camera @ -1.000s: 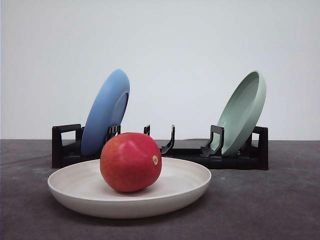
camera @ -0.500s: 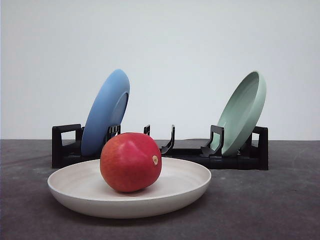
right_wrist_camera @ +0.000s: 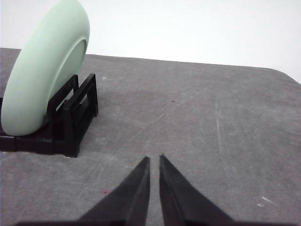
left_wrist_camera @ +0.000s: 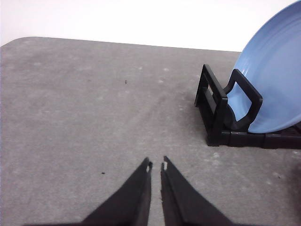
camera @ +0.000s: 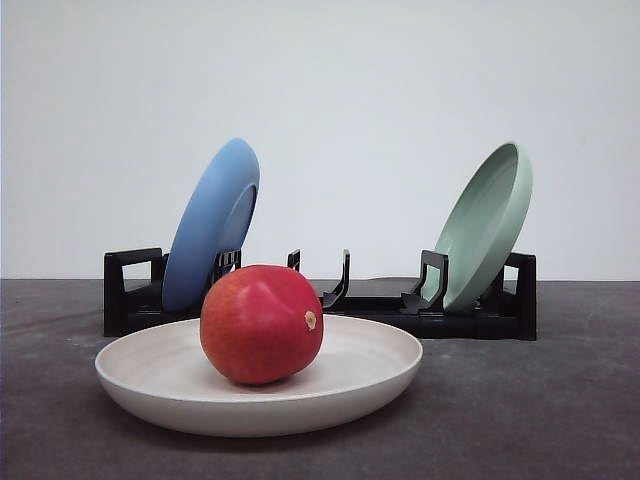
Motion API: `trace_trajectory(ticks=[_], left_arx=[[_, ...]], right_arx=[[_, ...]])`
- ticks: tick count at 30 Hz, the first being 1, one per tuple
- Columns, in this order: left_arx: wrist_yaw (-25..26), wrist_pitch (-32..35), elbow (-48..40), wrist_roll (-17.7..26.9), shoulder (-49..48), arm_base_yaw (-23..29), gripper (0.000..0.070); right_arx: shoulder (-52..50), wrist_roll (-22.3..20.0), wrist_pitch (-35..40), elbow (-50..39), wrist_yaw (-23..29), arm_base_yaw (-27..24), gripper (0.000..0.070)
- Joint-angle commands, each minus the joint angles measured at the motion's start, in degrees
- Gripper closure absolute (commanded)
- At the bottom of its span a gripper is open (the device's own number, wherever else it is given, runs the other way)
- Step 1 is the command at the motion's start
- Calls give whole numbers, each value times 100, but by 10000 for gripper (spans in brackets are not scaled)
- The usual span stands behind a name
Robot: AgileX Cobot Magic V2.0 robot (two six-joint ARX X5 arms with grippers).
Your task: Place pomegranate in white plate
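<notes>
In the front view the red pomegranate [camera: 261,323] rests inside the white plate [camera: 380,368], slightly left of its middle, with a small tan spot facing right. The plate lies flat on the dark table in front of the rack. My left gripper [left_wrist_camera: 156,165] is shut with nothing in it, hovering over bare table beside the rack's blue-plate end. My right gripper [right_wrist_camera: 154,159] is also shut and holds nothing, over bare table beside the rack's green-plate end.
A black dish rack [camera: 380,305] stands behind the white plate. It holds a blue plate [camera: 212,222] on edge at its left and a pale green plate [camera: 487,222] at its right. In the wrist views the blue plate [left_wrist_camera: 277,84] and green plate [right_wrist_camera: 44,70] lean in the rack.
</notes>
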Motion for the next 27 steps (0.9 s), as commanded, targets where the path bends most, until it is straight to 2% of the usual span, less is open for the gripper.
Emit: trace_trajectory(ticks=[1,27], left_arx=[[0,-4,-63,55,-7,4,684],[0,-4,-63,55,-7,4,684]], right_arx=[[-4,76,61,-22,15,-7,668],[-4,76,61,-22,15,-7,668]])
